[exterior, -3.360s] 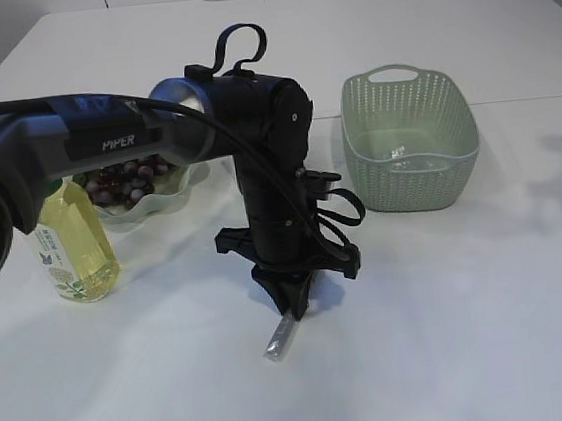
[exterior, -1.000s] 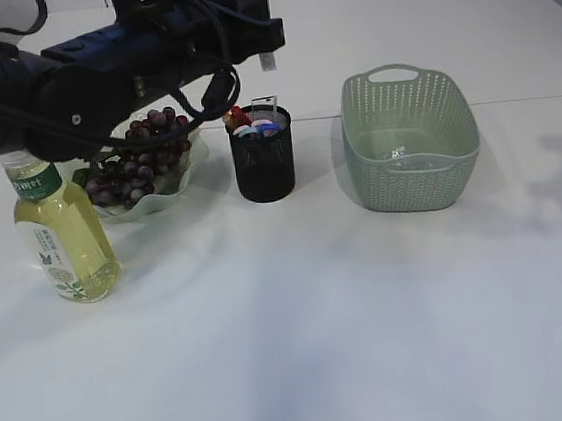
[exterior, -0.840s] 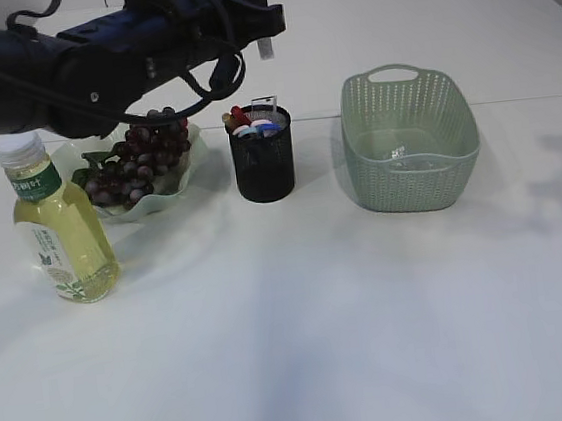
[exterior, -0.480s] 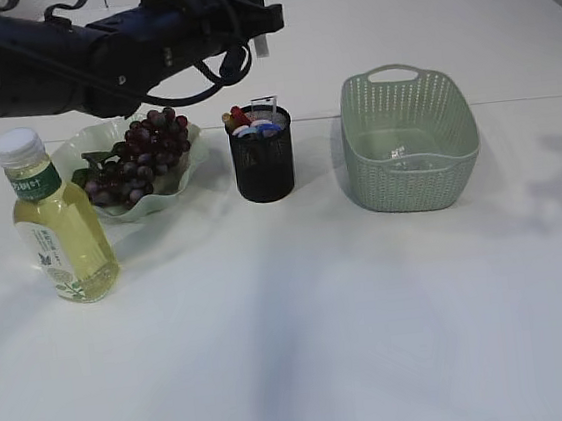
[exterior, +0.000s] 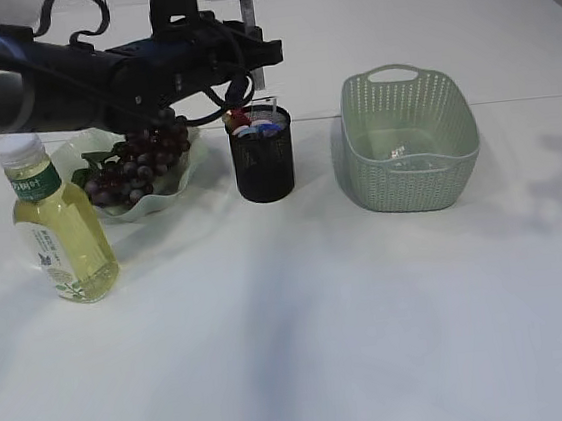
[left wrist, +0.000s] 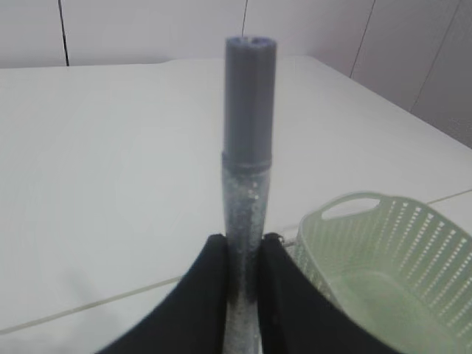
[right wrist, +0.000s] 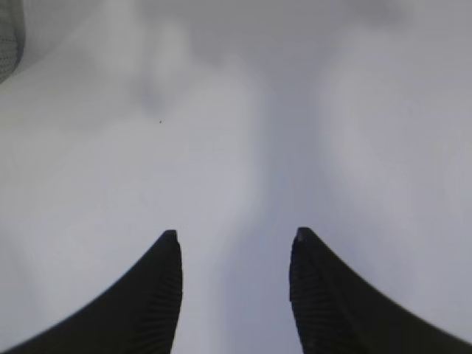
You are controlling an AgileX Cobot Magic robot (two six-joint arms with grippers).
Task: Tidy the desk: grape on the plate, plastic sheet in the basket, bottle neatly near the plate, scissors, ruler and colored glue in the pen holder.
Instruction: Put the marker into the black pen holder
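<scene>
My left gripper is shut on a silver glitter glue tube, held upright in the air just above the black mesh pen holder. In the left wrist view the tube rises between the jaws, grey cap up. Red, blue and white ends stick out of the holder; I cannot tell scissors from ruler. Grapes lie on the pale plate. The yellow-green bottle stands left of the plate. A clear plastic sheet lies in the green basket. My right gripper is open over bare table.
The basket sits right of the pen holder. The left arm stretches across above the plate and grapes. White table surface spreads across the front.
The left arm has carried the glue tube from the table front up above the pen holder; in the last second it shifted slightly left and lower. The right gripper is unchanged.
</scene>
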